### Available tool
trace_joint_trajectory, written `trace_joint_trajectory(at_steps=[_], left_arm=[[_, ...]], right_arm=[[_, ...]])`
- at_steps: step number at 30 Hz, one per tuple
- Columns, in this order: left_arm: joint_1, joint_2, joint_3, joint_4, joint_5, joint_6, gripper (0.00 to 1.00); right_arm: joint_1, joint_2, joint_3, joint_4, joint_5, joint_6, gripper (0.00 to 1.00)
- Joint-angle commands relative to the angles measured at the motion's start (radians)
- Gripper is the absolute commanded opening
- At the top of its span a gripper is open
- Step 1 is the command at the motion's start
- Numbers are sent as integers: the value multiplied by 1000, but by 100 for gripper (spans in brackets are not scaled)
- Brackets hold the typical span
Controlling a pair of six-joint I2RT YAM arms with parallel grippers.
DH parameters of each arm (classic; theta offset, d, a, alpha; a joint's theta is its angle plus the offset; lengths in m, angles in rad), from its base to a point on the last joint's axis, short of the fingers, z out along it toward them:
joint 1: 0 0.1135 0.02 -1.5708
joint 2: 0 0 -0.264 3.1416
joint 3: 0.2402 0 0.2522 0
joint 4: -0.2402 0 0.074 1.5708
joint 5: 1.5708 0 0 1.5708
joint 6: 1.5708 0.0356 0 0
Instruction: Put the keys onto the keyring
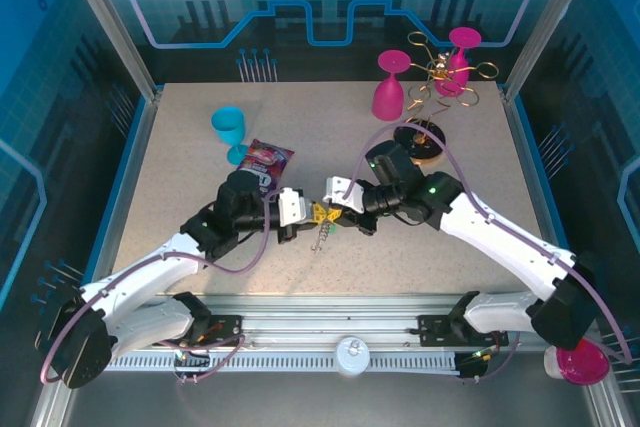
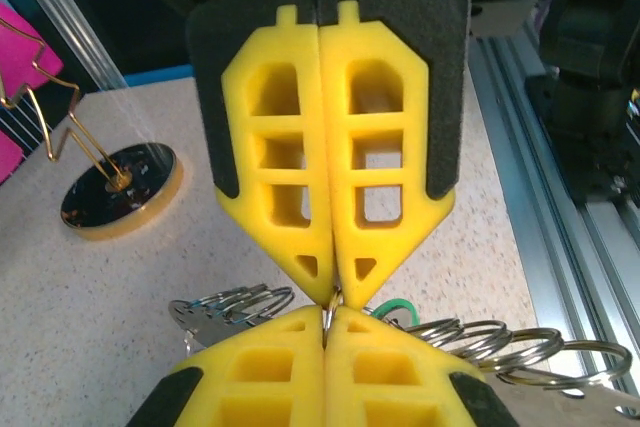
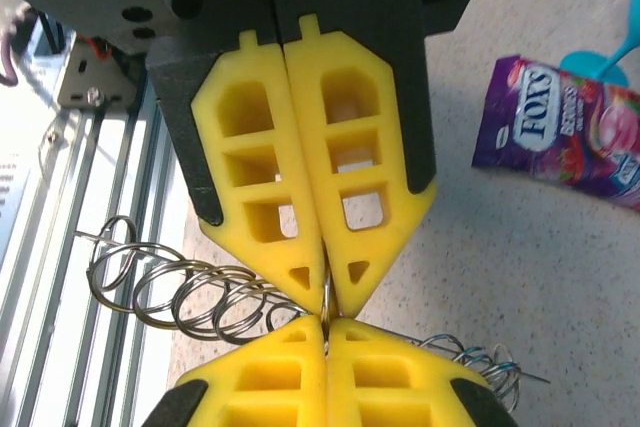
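Near the middle of the counter [image 1: 330, 117] the two hands meet tip to tip. The left hand [image 1: 312, 213] comes in from 9 o'clock and the right hand [image 1: 332, 209] from 3 o'clock. The yellow fingers of each hand are pressed together, and both pinch the same thin wire of the keyring [image 1: 322, 235], a grey bundle of metal loops which spreads out to both sides of the tips. In the left wrist view a small green tag [image 2: 397, 309] shows among the loops, just behind the fingertips. The purple snack packet [image 1: 266, 159] lies at 10 o'clock from the hands, and the gold wire rack [image 1: 437, 72] stands at 1 o'clock.
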Motion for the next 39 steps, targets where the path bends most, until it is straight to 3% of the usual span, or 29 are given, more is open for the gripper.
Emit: trace_joint_trajectory(at_steps=[1, 7, 10, 13, 19, 39], left_arm=[[-12, 17, 46, -143, -67, 90, 0], [-15, -1, 26, -114, -44, 109, 0], [-12, -36, -52, 63, -33, 50, 0], [-2, -56, -116, 224, -18, -25, 0], [7, -58, -175, 392, 34, -119, 0], [7, -38, -159, 388, 80, -144, 0]], right_arm=[[52, 13, 106, -97, -41, -45, 0], [18, -17, 93, -19, -35, 33, 0], [-48, -100, -44, 151, -79, 131, 28], [-103, -165, -164, 297, -157, 219, 35], [-117, -189, -318, 488, -212, 301, 35], [-128, -110, -410, 672, -323, 284, 19]])
